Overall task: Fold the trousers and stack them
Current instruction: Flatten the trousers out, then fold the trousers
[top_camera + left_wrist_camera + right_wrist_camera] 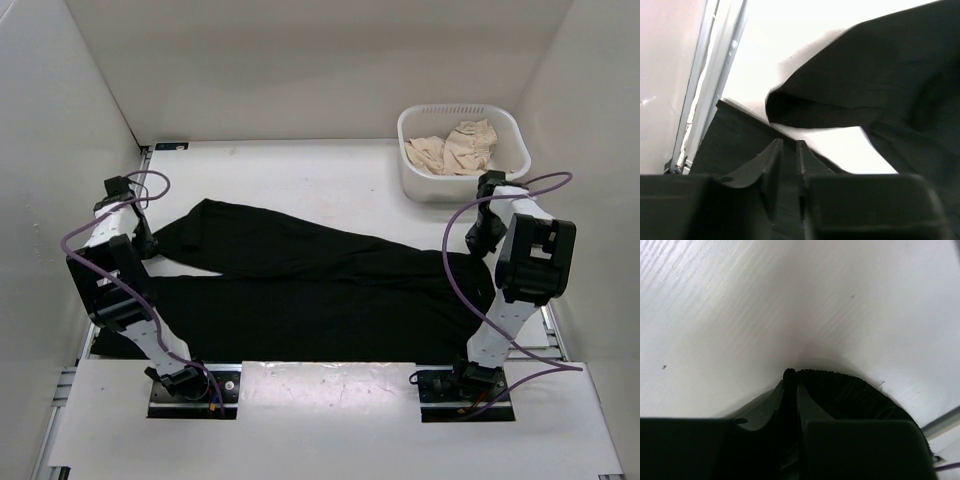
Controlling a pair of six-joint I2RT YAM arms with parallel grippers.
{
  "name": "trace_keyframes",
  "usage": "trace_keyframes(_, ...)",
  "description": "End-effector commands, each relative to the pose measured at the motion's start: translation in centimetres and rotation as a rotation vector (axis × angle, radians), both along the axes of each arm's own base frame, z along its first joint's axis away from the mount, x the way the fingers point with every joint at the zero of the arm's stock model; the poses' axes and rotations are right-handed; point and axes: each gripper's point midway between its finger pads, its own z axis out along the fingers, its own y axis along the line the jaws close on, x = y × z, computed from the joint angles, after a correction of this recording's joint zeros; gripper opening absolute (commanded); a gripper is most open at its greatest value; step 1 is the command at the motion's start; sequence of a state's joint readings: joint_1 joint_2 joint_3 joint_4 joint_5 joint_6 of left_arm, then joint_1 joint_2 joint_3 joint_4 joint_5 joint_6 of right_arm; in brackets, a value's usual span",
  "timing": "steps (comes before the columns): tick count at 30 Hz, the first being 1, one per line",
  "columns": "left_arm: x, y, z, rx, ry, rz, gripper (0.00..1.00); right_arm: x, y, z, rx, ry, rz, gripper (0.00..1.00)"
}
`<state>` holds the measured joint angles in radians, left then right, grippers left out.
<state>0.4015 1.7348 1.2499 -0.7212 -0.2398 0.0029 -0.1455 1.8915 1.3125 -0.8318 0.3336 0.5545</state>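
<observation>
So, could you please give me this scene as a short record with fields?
trousers: black, spread out full length on the table, legs to the left, waist to the right
left gripper: fingers nearly together over a leg end; grip unclear
right gripper: shut on the waist edge
basket: white, far right corner, holds beige cloths
folding: no fold made yet

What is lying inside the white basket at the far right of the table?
Crumpled beige cloths lie in the basket. Most of its floor, and anything beneath the cloths, is covered.
</observation>
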Motion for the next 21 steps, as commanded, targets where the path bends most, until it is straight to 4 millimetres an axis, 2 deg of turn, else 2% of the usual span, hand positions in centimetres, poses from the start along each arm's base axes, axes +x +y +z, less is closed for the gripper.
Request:
trace_keyframes(1,-0.6,1.2,-0.6,0.012,0.007,0.038,0.32,0.8,-1.9,2.9,-0.078,-0.005,0.047,0.0)
trace_keyframes(2,-1.1,1.9,-0.5,0.034,0.017,0.059,0.41,1.0,-2.5,3.2,-0.091,-0.008,0.045,0.0)
trace_keyframes(4,-1.0,2.2,-0.5,0.043,0.021,0.064,0.5,0.9,-2.9,3.5,-0.093,-0.002,0.056,0.0)
trace_keyframes(6,0.1,1.9,1.2,0.078,-0.017,0.046,0.63,1.3,-2.4,3.7,-0.058,-0.01,0.105,0.0)
trace_keyframes(9,3.0,-0.6,5.4,0.134,-0.123,-0.038,0.68,1.3,-1.4,3.8,-0.005,-0.023,0.113,0.0)
trace_keyframes(11,4.5,-2.6,6.9,0.132,-0.173,-0.095,0.69,1.5,-0.9,3.8,0.007,-0.028,0.115,0.0)
trace_keyframes(12,5.3,-4.6,6.9,0.127,-0.177,-0.15,0.69,1.7,-0.8,3.5,0.017,-0.032,0.117,0.0)
trace_keyframes(14,6.1,-6.9,6.0,0.116,-0.157,-0.211,0.73,1.7,-0.4,3.2,0.017,-0.03,0.126,0.0)
trace_keyframes(15,6.6,-8.9,4.7,0.114,-0.124,-0.265,0.73,1.7,-0.4,2.8,0.019,-0.02,0.126,0.0)
trace_keyframes(16,6.6,-9.8,3.8,0.115,-0.096,-0.289,0.75,1.7,-0.4,2.8,0.02,-0.019,0.126,0.0)
trace_keyframes(17,6.4,-10.8,2.0,0.105,-0.049,-0.316,0.79,1.4,-0.4,2.6,0.022,-0.011,0.126,0.0)
trace_keyframes(18,6.6,-12.2,1.4,0.101,-0.033,-0.354,0.79,1.3,-0.4,2.3,0.024,-0.002,0.126,0.0)
trace_keyframes(19,6.6,-12.7,0.7,0.097,-0.015,-0.365,0.81,1.4,-0.1,2.3,0.024,-0.001,0.135,0.0)
trace_keyframes(21,7.0,-12.1,-0.4,0.124,0.022,-0.353,0.82,1.4,-0.1,2.3,0.024,-0.001,0.135,0.0)
